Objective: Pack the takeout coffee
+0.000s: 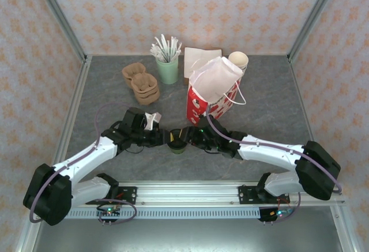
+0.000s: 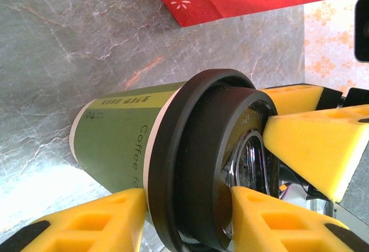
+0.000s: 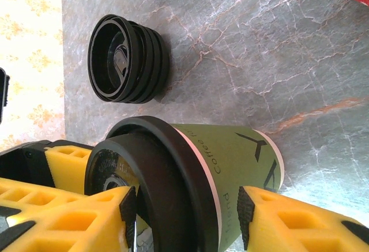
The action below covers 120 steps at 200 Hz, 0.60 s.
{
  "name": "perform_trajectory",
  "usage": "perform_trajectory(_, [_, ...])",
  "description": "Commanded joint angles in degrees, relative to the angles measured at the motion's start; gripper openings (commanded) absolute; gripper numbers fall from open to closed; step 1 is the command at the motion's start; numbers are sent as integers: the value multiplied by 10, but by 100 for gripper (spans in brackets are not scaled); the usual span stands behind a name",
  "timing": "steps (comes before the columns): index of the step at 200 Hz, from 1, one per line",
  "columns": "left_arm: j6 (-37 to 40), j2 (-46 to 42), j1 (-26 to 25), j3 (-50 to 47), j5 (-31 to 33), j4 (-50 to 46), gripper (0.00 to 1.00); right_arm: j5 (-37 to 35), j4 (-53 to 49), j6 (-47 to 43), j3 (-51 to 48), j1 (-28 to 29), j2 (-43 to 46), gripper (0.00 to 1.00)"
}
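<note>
The paper cup (image 2: 118,142) is small, with an olive green outside, a white band at its bottom edge and dark print that reads "Coffee". A round black plastic lid (image 2: 196,165) with a raised middle sits closed on its rim. The cup stands upright on the grey marbled table (image 1: 115,85), at the middle of the near part.

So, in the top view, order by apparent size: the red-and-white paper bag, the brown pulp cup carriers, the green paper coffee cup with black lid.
1. red-and-white paper bag
2. brown pulp cup carriers
3. green paper coffee cup
</note>
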State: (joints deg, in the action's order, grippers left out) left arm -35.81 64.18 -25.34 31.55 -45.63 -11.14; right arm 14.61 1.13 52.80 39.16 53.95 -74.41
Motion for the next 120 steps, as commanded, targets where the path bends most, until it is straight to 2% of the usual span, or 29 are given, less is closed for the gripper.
perform_trajectory(1, [-7,20,-1,-48,42,-40,42,-2,-11,7,-22,0,1,50])
perform_trajectory(24, [-8,8,-1,-41,45,-52,44,-1,-11,7,-21,0,4,50])
perform_trajectory(46, [-1,-9,-1,-18,53,-80,53,-2,-16,3,-15,0,11,51])
perform_trajectory(78, [2,-17,-1,20,49,-95,60,-4,-25,-2,-3,0,16,53])
perform_trajectory(120, [2,-3,-3,74,48,-94,64,1,-44,-5,20,0,24,57])
